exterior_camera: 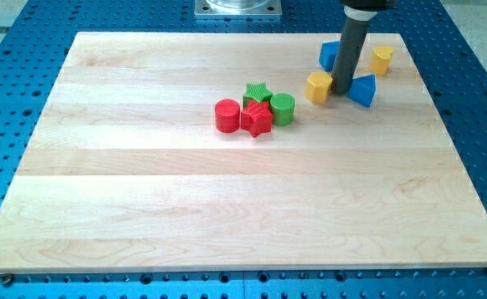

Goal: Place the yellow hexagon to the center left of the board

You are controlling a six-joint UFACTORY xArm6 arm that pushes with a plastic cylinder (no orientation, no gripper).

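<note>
The yellow hexagon lies in the upper right part of the wooden board. My tip stands right next to it on its right side, touching or nearly touching it. A blue block lies just to the right of my tip. Another blue block is behind the rod, partly hidden by it. A second yellow block sits farther to the upper right.
Near the board's middle is a cluster: a red cylinder, a red star, a green star and a green cylinder. It lies to the left of the yellow hexagon. A blue perforated table surrounds the board.
</note>
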